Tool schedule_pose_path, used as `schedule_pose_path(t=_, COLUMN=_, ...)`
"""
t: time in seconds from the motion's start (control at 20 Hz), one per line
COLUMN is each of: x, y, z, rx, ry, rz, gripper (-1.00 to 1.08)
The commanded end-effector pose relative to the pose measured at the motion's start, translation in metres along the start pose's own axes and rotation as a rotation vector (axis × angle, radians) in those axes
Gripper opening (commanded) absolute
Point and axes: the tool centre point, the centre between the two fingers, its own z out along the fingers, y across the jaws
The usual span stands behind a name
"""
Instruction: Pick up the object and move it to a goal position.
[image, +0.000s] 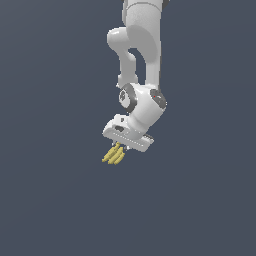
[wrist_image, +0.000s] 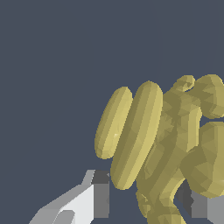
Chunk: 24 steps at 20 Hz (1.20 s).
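Now the bananas hang just under the white gripper, sticking out toward the exterior view's left. In the wrist view the bananas fill the space between the two fingers, and one dark pad touches a banana on each side. So the gripper looks squeezed shut on the bunch, near its stem end.

I think the step now is to carry the bunch to the goal. No goal mark shows in either view, so I cannot tell where it is. To do this well, the grip should stay tight and the arm should move slowly and smoothly, because the bunch is lumpy and only part of it sits between the pads. A fast swing could make it twist or slip out.

All around the bunch is plain dark grey. No edge, wall or other thing is in view, so there looks to be lots of room to move any way.
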Motion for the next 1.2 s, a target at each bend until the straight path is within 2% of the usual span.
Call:
schedule_pose_path(t=0.0, x=-0.004, y=0.002, z=-0.015, rx=0.001, ry=0.001, rz=0.0, gripper=-1.0)
schedule_pose_path(t=0.5, x=-0.028, y=0.016, z=-0.1, rx=0.002, ry=0.0, rz=-0.001, gripper=-1.0)
schedule_pose_path(t=1.15, x=-0.064, y=0.04, z=-0.236, rx=0.001, ry=0.0, rz=-0.001, gripper=-1.0)
